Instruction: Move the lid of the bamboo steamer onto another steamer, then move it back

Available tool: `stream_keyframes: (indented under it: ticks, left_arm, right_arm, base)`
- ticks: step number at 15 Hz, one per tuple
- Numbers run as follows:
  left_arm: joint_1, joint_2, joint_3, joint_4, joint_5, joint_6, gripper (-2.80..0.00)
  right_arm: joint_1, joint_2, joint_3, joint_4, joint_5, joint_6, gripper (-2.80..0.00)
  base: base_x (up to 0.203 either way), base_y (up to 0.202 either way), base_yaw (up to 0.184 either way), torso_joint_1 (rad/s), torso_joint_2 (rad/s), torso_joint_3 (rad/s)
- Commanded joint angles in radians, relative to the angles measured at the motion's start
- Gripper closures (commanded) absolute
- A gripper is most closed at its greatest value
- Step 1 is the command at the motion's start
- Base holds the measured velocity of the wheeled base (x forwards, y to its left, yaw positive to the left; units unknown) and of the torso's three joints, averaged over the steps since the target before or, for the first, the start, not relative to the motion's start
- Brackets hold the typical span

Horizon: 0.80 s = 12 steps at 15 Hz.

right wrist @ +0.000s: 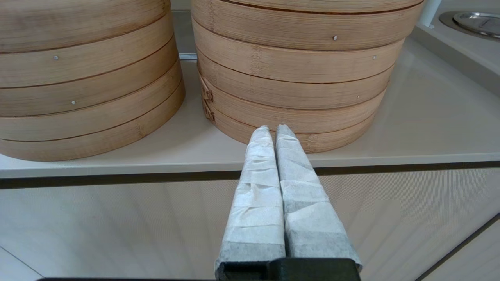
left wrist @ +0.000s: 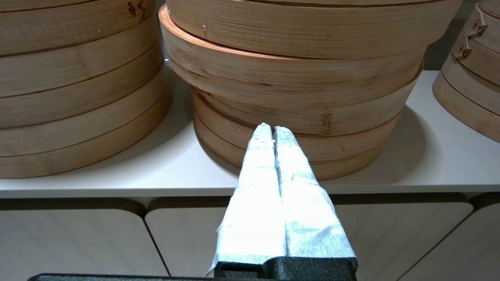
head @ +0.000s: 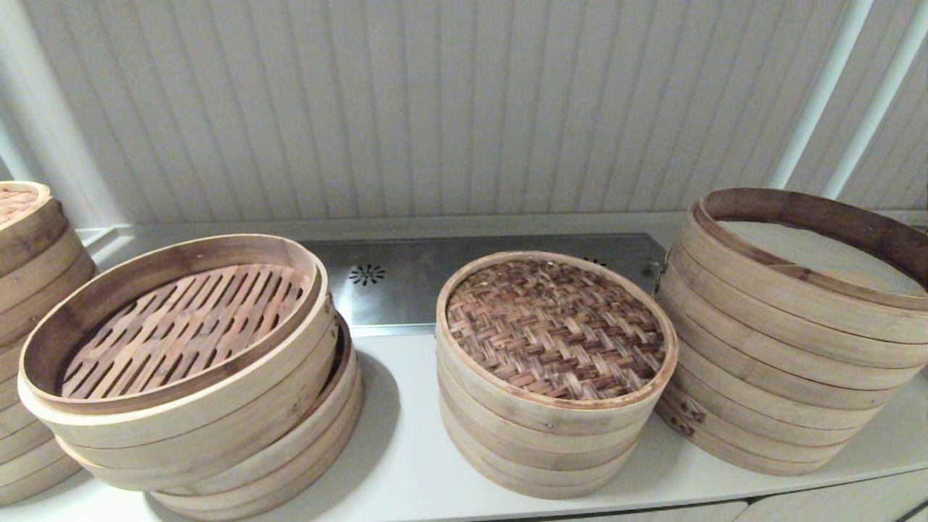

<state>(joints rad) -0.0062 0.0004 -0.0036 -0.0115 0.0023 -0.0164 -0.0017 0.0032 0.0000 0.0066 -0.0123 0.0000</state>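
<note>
left wrist view: the left end effector [left wrist: 272, 130] is sitting low before the bench [left wrist: 117, 171] edge, its white-wrapped fingers [left wrist: 261, 156] pressed together and gripping nothing, pointing at the lower bands of the wide slatted basket stack [left wrist: 297, 89].
right wrist view: the right end effector [right wrist: 272, 129] is likewise sitting low before the bench [right wrist: 429, 128] edge, its wrapped fingers [right wrist: 259, 156] pressed together and empty, pointing at the base of the tall steamer [right wrist: 297, 70].
head view, arms: neither arm is showing here.
bamboo steamer lid [head: 554, 328]: it is lying flat, woven side up, on the short three-band steamer [head: 540, 442] in the middle of the bench [head: 406, 449].
tall steamer [head: 786, 341]: it is standing just right of the lidded one, nearly touching it, its top open with a dark brown rim.
wide slatted basket stack [head: 188, 377]: it is standing left of the middle, its top basket sitting skewed on the tiers beneath, slatted floor showing.
far-left stack [head: 29, 275]: it is standing at the bench's left end, partly cut off by the frame.
metal panel [head: 406, 283]: it is lying behind the steamers, against the ribbed wall [head: 435, 109].
</note>
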Motion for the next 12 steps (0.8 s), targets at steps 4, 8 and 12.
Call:
stream_keyframes:
  ticks: [4, 8, 12]
  left_arm:
    - [0.000, 0.000, 0.000, -0.001, 0.001, 0.000, 0.00]
    - [0.000, 0.001, 0.001, -0.001, 0.001, 0.000, 0.00]
    - [0.000, 0.001, 0.001, 0.001, 0.001, 0.000, 0.00]
  right_arm:
    - [0.000, 0.000, 0.002, 0.001, 0.000, 0.012, 0.00]
    - [0.000, 0.000, 0.002, 0.001, 0.000, 0.022, 0.00]
    - [0.000, 0.000, 0.002, 0.001, 0.000, 0.025, 0.00]
  base:
    - [0.000, 0.000, 0.000, 0.000, 0.00, 0.000]
    - [0.000, 0.000, 0.000, 0.000, 0.00, 0.000]
    - [0.000, 0.000, 0.000, 0.000, 0.00, 0.000]
